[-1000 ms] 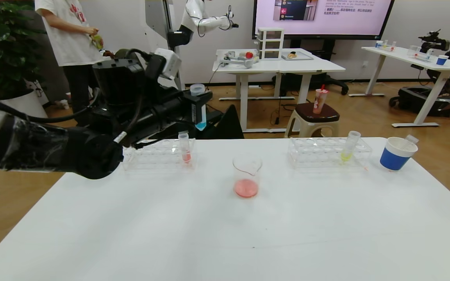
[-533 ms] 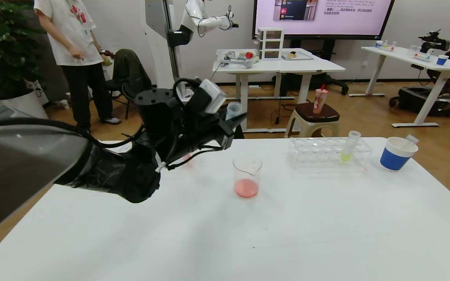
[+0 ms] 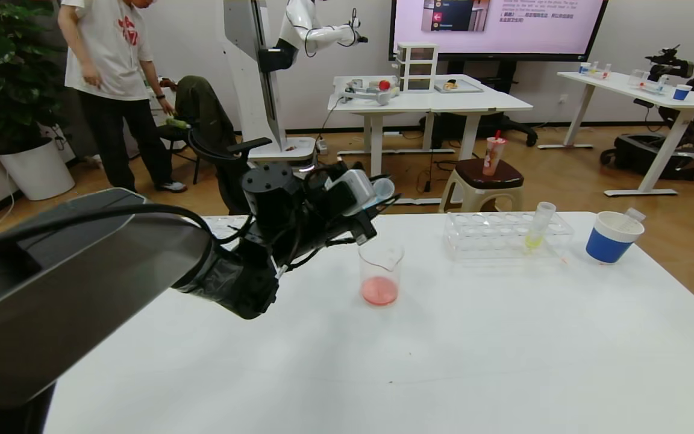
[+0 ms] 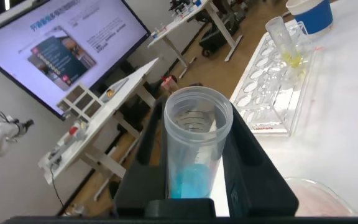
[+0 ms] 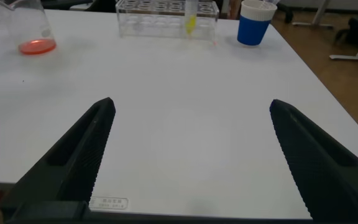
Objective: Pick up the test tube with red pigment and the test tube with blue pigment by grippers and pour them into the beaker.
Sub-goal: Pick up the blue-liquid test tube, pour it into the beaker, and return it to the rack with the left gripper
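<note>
My left gripper (image 3: pixel 375 208) is shut on the test tube with blue pigment (image 3: pixel 381 191) and holds it tilted just above and left of the beaker (image 3: pixel 381 271). The left wrist view shows the tube (image 4: pixel 197 137) between the black fingers (image 4: pixel 257 180), with cyan liquid at its bottom. The beaker stands mid-table and holds a little pink-red liquid. A tube with orange-red liquid is partly in view at the right wrist view's left edge. My right gripper (image 5: pixel 191 155) is open and empty over the table's near part, out of the head view.
A clear rack (image 3: pixel 506 232) with a yellow-green tube (image 3: pixel 538 226) stands right of the beaker. A blue-and-white paper cup (image 3: pixel 612 237) with an empty tube is at the far right. The left rack is mostly hidden behind my left arm.
My left arm has moved right from the left rack to the beaker with the blue tube. The tube has gone from upright to tilted. The right arm has not moved.
</note>
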Controlling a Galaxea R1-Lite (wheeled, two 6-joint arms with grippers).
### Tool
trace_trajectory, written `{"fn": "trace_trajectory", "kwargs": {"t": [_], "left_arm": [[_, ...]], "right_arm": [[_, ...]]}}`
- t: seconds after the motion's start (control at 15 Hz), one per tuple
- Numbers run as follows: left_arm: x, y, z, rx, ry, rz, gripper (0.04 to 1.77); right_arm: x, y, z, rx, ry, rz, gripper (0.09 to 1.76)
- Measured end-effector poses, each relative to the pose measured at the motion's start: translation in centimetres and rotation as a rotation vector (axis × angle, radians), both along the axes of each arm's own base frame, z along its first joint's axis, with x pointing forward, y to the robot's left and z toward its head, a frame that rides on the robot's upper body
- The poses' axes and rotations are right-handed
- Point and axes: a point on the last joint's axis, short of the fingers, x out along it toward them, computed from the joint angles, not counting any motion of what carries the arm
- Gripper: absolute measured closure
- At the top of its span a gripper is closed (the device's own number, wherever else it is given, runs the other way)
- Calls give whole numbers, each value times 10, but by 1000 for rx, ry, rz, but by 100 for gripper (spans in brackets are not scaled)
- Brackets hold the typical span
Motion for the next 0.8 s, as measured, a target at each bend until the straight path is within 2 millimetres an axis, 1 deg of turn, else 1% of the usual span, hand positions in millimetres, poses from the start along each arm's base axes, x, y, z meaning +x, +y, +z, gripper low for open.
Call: {"fn": "trace_trajectory", "kwargs": {"t": [0.33,0.53,0.8], "left_arm": [[16,2,-23,124,-124,-2,131],[26,9,-28,179,-200,-2,131],[35,10,-31,243,-323,-13,131]], "right_arm": [[0,0,0,0,0,0,11],[0,0,0,0,0,0,11],[0,0,0,0,0,0,11]]}}
